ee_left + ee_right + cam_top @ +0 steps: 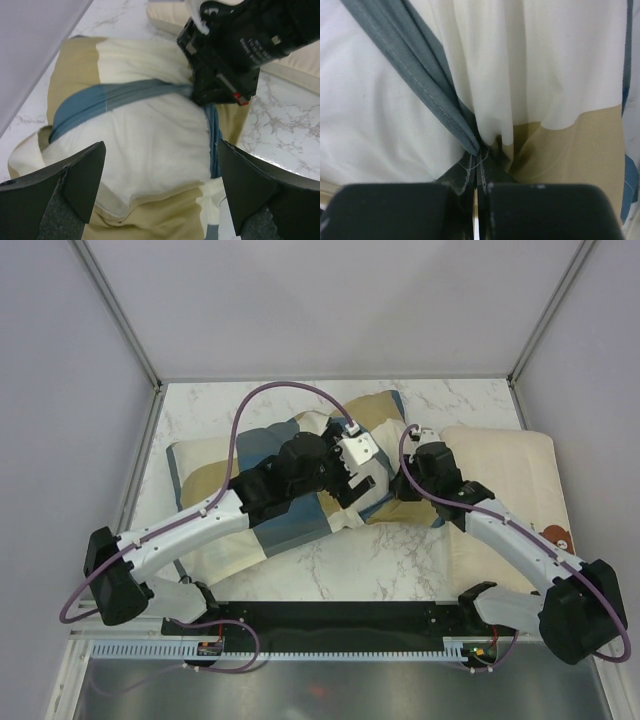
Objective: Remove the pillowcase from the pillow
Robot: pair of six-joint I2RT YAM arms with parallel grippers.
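The pillowcase (pixel 288 530), in blocks of steel blue, tan and cream, lies across the middle of the table. In the left wrist view the off-white pillow (pixel 150 145) bulges bare out of the pillowcase (pixel 75 70), with a stretched blue hem (pixel 105 100) running over it. My left gripper (pixel 160 185) hangs open just above that bare bulge, one finger on each side and nothing between them. My right gripper (pixel 479 170) is shut on the bunched blue hem of the pillowcase (pixel 420 80), beside the pillow (pixel 370 125). From above, the left gripper (pixel 358 488) and right gripper (pixel 400 490) sit close together.
A flatter cream pillow (pixel 505 470) with a brown bear print lies at the table's right side, under the right arm. The marble table (pixel 380 570) is bounded by grey walls on the left, the back and the right.
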